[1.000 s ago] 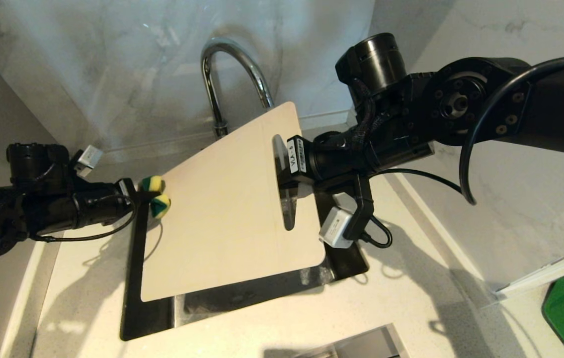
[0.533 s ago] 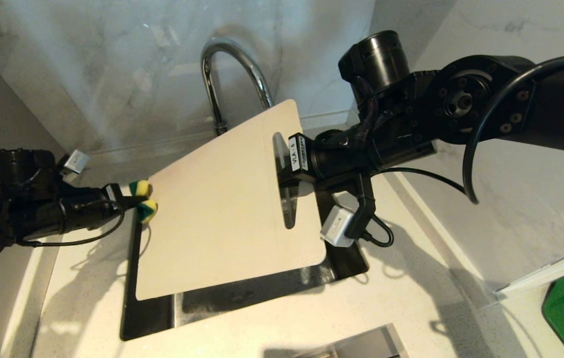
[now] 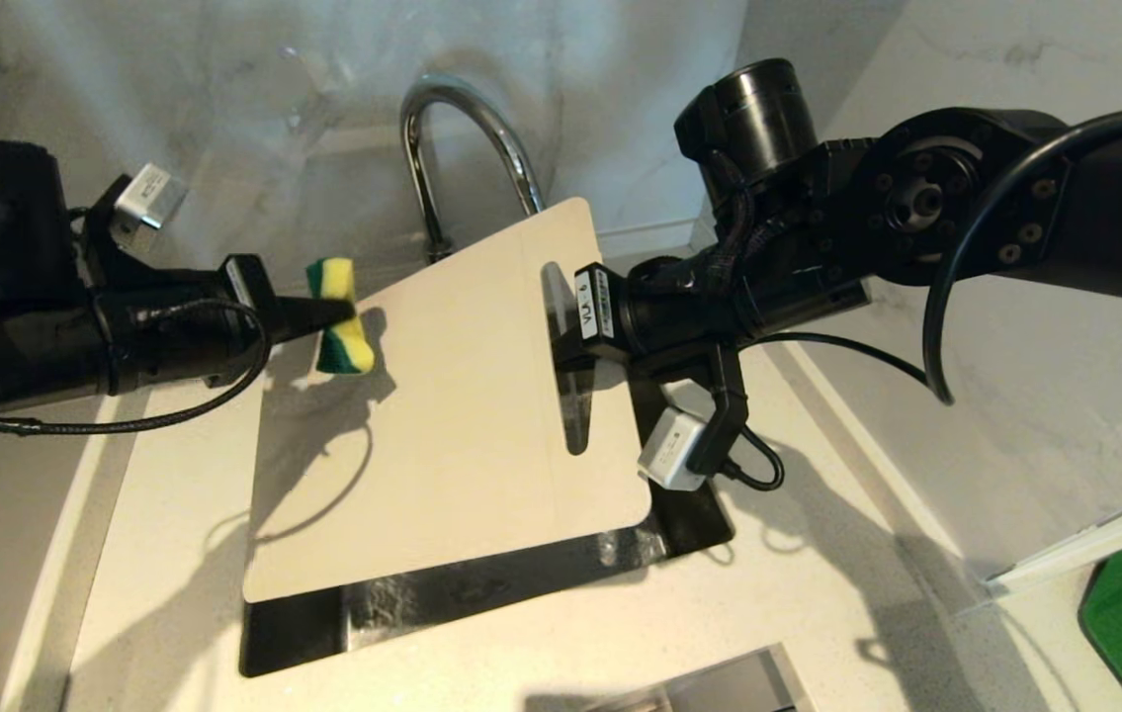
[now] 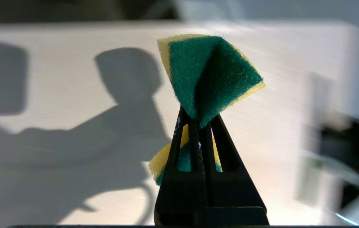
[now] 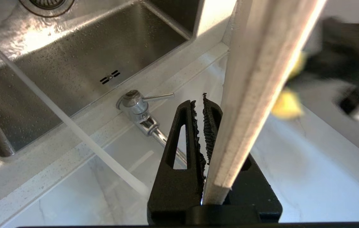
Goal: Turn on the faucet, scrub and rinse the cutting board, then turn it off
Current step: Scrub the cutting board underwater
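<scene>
- Head view: left pincer, clamped on the sponge, sits at the cutting board's upper-left corner; the board stretches right and downward over the sink. Right pincer grips its slot end, below the faucet.
- Left wrist view: the sponge, pinched and folded, faces the board.
- Right wrist view: the board is edge-on in the pincer; water runs.
</scene>
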Available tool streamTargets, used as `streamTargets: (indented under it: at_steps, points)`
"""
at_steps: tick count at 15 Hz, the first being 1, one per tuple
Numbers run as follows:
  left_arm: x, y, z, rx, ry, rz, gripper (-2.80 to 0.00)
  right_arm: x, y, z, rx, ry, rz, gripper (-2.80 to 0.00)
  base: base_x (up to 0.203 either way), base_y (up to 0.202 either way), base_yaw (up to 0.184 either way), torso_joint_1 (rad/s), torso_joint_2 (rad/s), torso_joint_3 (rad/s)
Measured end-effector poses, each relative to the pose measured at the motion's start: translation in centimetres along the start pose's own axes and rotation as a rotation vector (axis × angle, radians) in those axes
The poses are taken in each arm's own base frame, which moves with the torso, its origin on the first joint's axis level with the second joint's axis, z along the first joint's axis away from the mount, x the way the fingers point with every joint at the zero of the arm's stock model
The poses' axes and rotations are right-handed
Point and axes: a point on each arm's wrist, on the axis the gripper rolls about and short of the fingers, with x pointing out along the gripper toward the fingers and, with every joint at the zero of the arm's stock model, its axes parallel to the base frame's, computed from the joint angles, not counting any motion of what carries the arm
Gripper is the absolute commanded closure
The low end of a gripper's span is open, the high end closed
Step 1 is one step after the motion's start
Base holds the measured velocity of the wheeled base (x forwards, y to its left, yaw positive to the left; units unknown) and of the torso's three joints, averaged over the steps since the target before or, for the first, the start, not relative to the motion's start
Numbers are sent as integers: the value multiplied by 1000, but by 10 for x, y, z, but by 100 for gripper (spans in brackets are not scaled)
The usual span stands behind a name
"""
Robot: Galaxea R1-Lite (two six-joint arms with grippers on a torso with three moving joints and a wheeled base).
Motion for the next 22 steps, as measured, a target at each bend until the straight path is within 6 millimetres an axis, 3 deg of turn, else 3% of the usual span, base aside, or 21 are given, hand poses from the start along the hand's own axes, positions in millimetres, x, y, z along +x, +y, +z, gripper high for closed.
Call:
streamTargets:
  at_steps: [2, 4, 6, 8, 13, 22]
  points:
    - [-6, -40, -15, 4, 32, -68, 0, -1, 0, 0, 0, 2, 1, 0, 0, 0, 0, 0, 0, 0]
    - [-4, -65, -30, -3, 57, -99, 0, -2, -1, 0, -2, 4, -1, 0, 0, 0, 0, 0, 0, 0]
    - [3, -72, -40, -7, 84, -111, 0, -3, -2, 0, -2, 4, -1, 0, 0, 0, 0, 0, 0, 0]
    - [8, -68, -51, -5, 119, -90, 0, -4, -2, 0, -1, 5, -1, 0, 0, 0, 0, 0, 0, 0]
    - [17, -30, -59, -17, 120, -2, 0, -6, -1, 3, 21, 10, -2, 0, 0, 0, 0, 0, 0, 0]
    - [12, 80, -73, 0, 99, 164, 0, -11, 0, 7, 25, 14, 4, 0, 0, 0, 0, 0, 0, 0]
